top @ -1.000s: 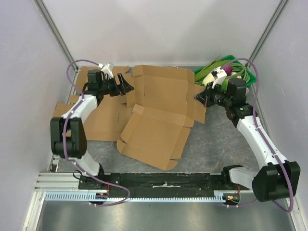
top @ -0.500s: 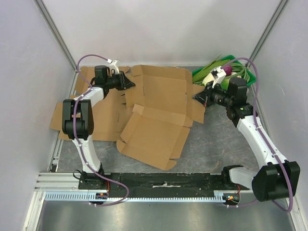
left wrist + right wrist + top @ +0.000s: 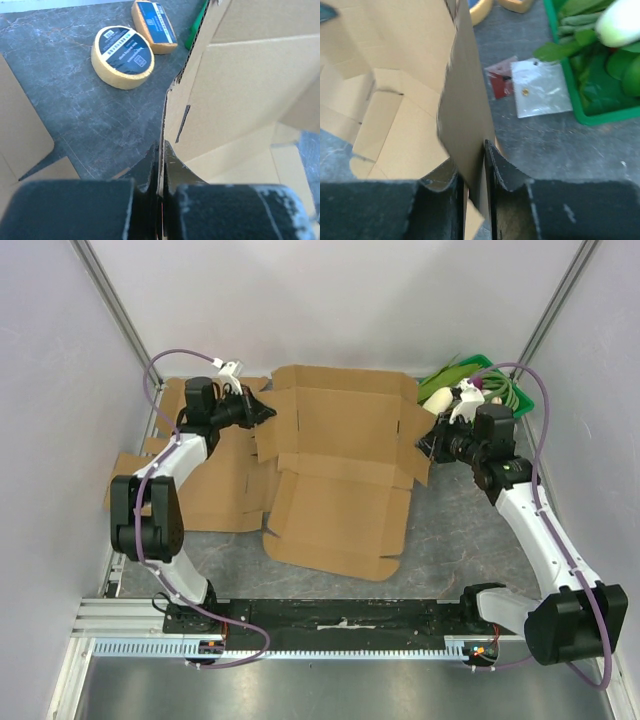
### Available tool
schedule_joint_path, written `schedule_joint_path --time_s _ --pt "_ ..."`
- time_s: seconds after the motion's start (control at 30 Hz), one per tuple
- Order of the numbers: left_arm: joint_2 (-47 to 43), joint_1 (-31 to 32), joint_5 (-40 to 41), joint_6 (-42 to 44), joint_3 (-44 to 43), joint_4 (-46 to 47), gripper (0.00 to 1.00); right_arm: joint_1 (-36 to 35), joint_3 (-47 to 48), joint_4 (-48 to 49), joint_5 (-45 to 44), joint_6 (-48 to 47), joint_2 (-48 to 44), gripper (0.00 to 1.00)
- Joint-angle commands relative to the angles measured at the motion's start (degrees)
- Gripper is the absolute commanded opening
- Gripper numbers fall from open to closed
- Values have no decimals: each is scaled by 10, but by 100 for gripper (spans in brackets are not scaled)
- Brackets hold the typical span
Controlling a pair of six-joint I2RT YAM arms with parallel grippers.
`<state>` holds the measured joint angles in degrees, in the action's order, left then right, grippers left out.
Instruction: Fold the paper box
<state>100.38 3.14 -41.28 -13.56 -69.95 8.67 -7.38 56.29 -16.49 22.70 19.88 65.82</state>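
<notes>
Cardboard box (image 3: 340,440) | left gripper (image 3: 161,150) extended, clamped on it | right gripper (image 3: 472,155) slightly apart astride edge

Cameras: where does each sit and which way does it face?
Top external: above and behind the bases, looking down at the table; left arm, right arm, left end effector and right end effector flanking the box.
Left wrist: on the left arm, facing along its fingers, shut on a box flap; sponges beyond.
Right wrist: on the right arm, facing along its fingers, a box flap between them; tray beyond.
Shared: box in all three; tray in top and right wrist.
</notes>
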Motion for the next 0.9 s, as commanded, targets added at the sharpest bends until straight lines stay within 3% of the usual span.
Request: schedule_joint_path --time_s 0.0,0.03,0.07,0.13,0.2,0.3,0.37,0.4,0.53,0.57,0.73,0.87 --pt "-83 0 -17 0 55 51 2 2 46 -75 -77 -38 -12 24" --pt "-90 0 -25 0 60 48 2 2 52 -83 -91 -38 -15 28" --pt "-96 0 -29 0 61 42 2 1 59 -96 -161 -37 -15 31" --pt "-120 0 -45 6 68 22 2 0 106 -144 -238 -55 -4 57" --pt "-145 0 -61 13 84 22 2 -3 150 -173 -305 -97 5 64" --pt "-161 0 -80 27 86 -2 2 -19 243 -177 -323 -146 27 72" --pt "-173 1 -93 32 87 -10 2 -44 293 -161 -264 -185 47 81" --pt "-176 2 -107 36 91 -10 2 -56 308 -145 -167 -233 58 82" --pt "-186 5 -136 47 99 -10 2 -150 423 -165 -1 -369 179 84" --pt "-188 6 -144 51 101 -14 2 -179 448 -177 19 -393 204 83" --pt "-200 8 -173 99 112 -44 2 -186 592 -237 102 -449 342 80" --pt "-207 10 -180 131 111 -68 2 -187 627 -256 104 -498 377 79"
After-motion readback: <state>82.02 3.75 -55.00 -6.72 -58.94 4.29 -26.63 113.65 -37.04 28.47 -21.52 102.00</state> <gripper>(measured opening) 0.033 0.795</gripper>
